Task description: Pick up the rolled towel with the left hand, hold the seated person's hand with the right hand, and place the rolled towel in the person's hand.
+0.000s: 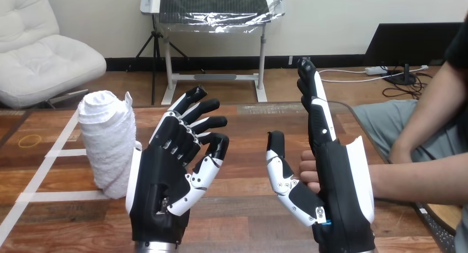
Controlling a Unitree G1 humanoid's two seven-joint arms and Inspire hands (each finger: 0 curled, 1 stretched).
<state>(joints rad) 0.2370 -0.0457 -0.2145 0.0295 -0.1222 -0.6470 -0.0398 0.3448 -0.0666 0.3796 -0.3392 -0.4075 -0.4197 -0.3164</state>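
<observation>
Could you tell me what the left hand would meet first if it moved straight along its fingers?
Likely nothing: the left hand points forward-right over the wooden table, while the white rolled cloth towel stands to its left, off that line; depth is uncertain.

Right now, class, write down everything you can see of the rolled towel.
The rolled towel is white, nubby terry cloth, wound into a thick cylinder with a loose corner poking up at its top. It stands upright, leaning slightly, on the wooden table at the left. The open left robot hand is raised beside its right side; contact cannot be judged.
</observation>
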